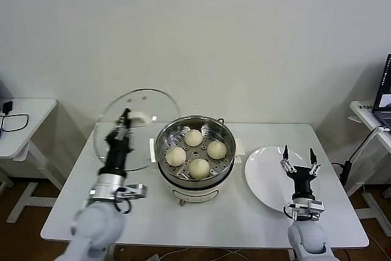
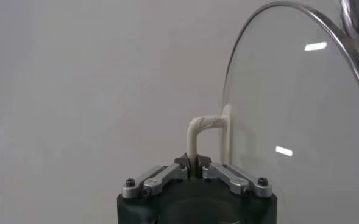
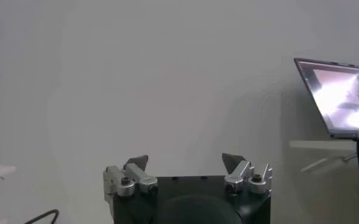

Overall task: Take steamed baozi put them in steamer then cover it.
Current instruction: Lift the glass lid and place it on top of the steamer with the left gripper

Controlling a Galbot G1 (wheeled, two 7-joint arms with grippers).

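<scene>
Cover [image 1: 135,128] held upright left of centre, left gripper [image 1: 126,117] fingers pinching its handle; four baozi [image 1: 196,153] in steamer [image 1: 195,169] mid-desk; right gripper [image 1: 299,156] fingers wide over plate [image 1: 259,175].

No readable text, labels, brands or numbers anywhere, laptop screen [image 3: 341,97] too blurred to read

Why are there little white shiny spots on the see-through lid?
In the left wrist view, the bright spots on the glass cover are reflected room light; in the head view, the same glare streaks the cover and gleams off the steamer rim.
</scene>
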